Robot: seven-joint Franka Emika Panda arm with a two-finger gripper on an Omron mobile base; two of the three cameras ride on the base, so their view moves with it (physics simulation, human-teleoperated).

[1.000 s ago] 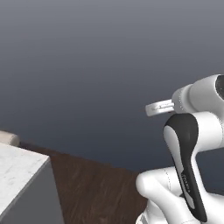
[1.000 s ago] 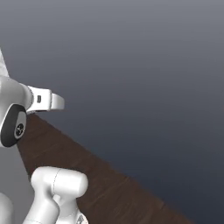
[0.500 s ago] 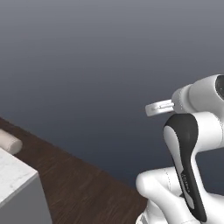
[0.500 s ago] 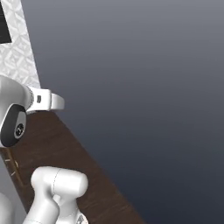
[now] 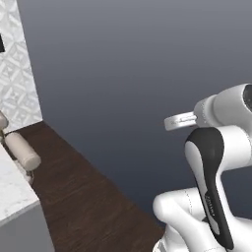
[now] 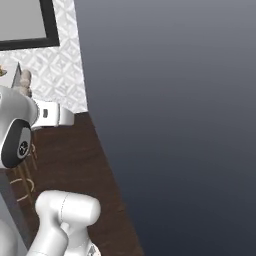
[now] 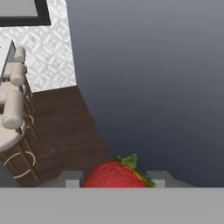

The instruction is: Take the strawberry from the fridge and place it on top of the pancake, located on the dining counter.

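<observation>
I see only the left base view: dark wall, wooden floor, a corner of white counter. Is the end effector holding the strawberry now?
Observer: Yes. In the hand view the strawberry sits between the two finger tips of the end effector, green leaves up.
Operator: Is the pancake visible somewhere?
Observer: I cannot make it out. The right base view shows a small brownish thing at the far left edge, too small to name.
Operator: What stands next to the counter?
Observer: The hand view shows a row of beige stools along the dining counter, in front of a white patterned wall.
</observation>
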